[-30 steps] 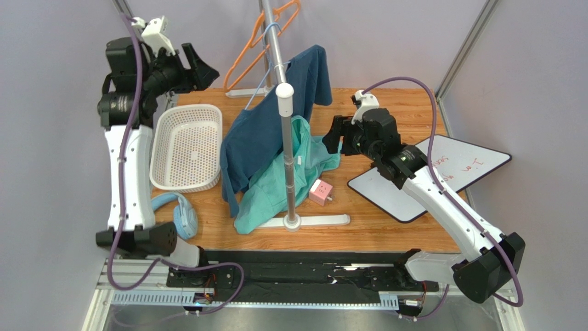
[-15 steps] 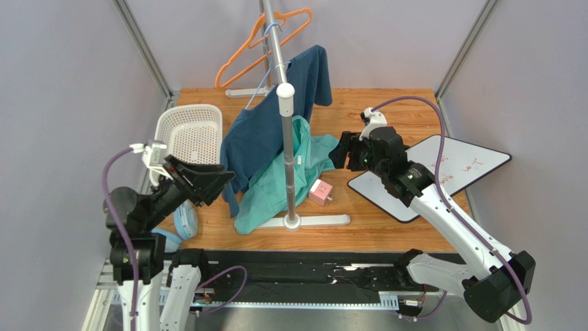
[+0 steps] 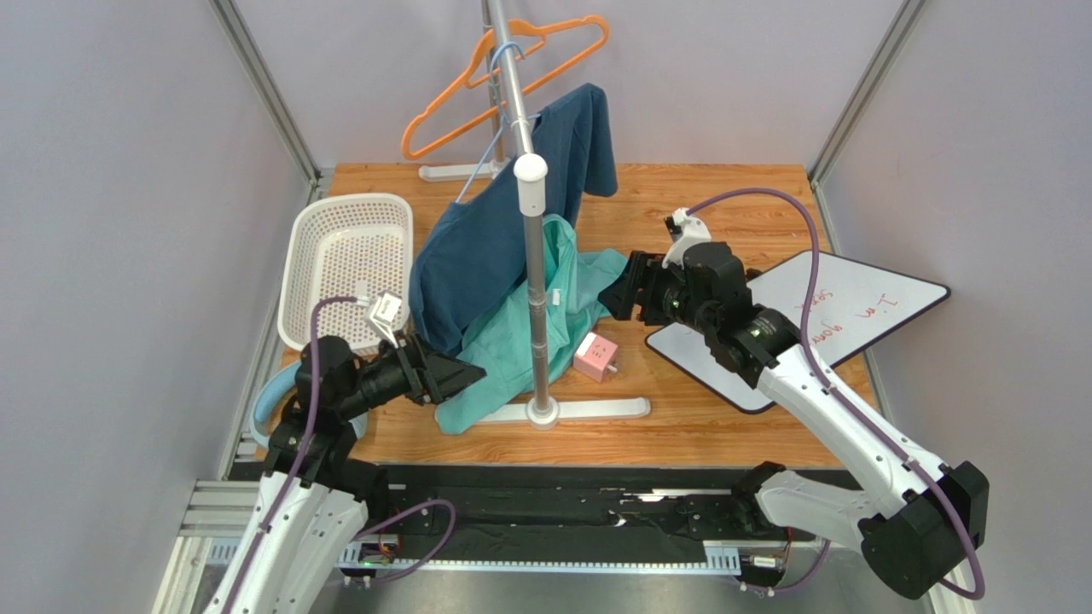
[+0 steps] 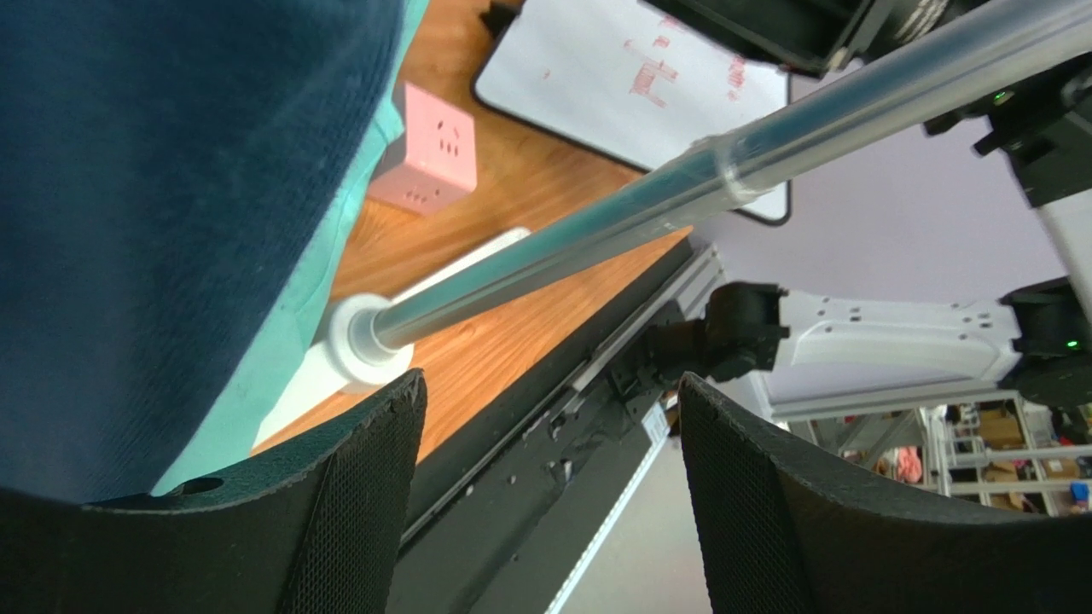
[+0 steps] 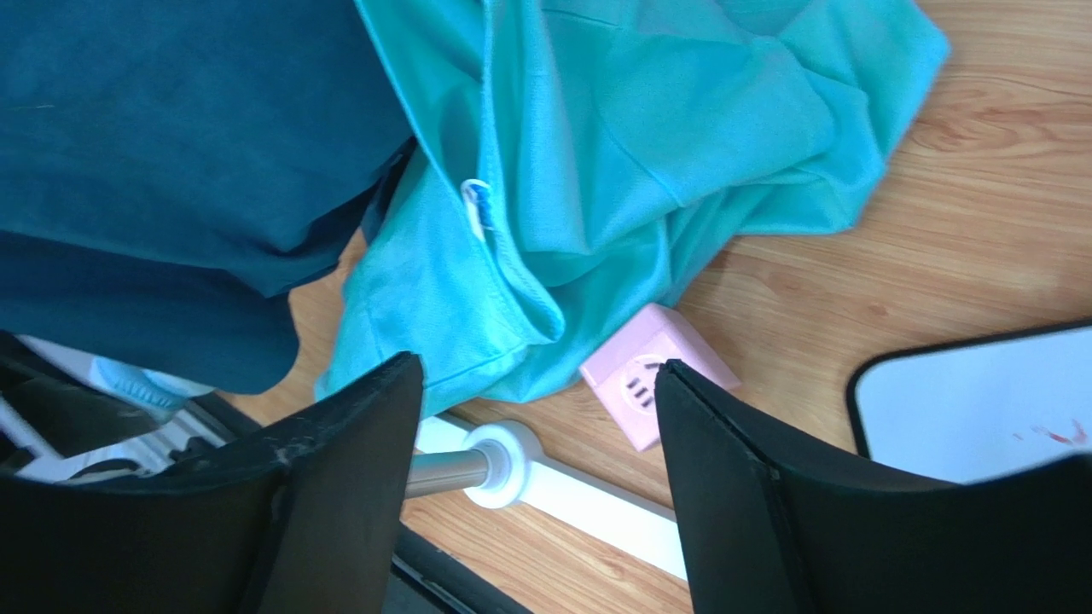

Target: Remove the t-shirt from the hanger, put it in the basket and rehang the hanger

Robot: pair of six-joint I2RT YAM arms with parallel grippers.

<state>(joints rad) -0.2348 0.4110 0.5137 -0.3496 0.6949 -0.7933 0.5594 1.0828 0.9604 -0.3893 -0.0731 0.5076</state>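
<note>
Left gripper [image 3: 456, 377]: spread wide, nothing between the fingers, well above the table at 7 o'clock and pointed toward 3 o'clock. Close off its tips, the lower hem of the dark blue t-shirt [image 3: 477, 256]; contact not clear. Right gripper [image 3: 617, 289]: likewise parted wide and empty, at 3 o'clock of the rack pole [image 3: 535, 301], facing 9 o'clock toward the cloth without touching it.

Draped lopsided over the pale blue hanger [image 3: 485, 163], that t-shirt: one end thrown up past the rail toward 1 o'clock, the body falling in heavy folds toward 7 o'clock, the hem well above the table. Plain, no print visible. In the left wrist view, a dark fine-knit mass filling the 9 o'clock half.

Under and beside it, a teal garment [image 3: 513, 352] crumpled round the foot of the pole. Just at 3 o'clock of that, a pink cube [image 3: 592, 358] on the wood. Farther toward 3 o'clock, a whiteboard [image 3: 820, 320] with red scribble. At 9 o'clock, a white perforated basket [image 3: 321, 275]. Up at 12 o'clock on the rail, a bare orange hanger [image 3: 506, 77].
</note>
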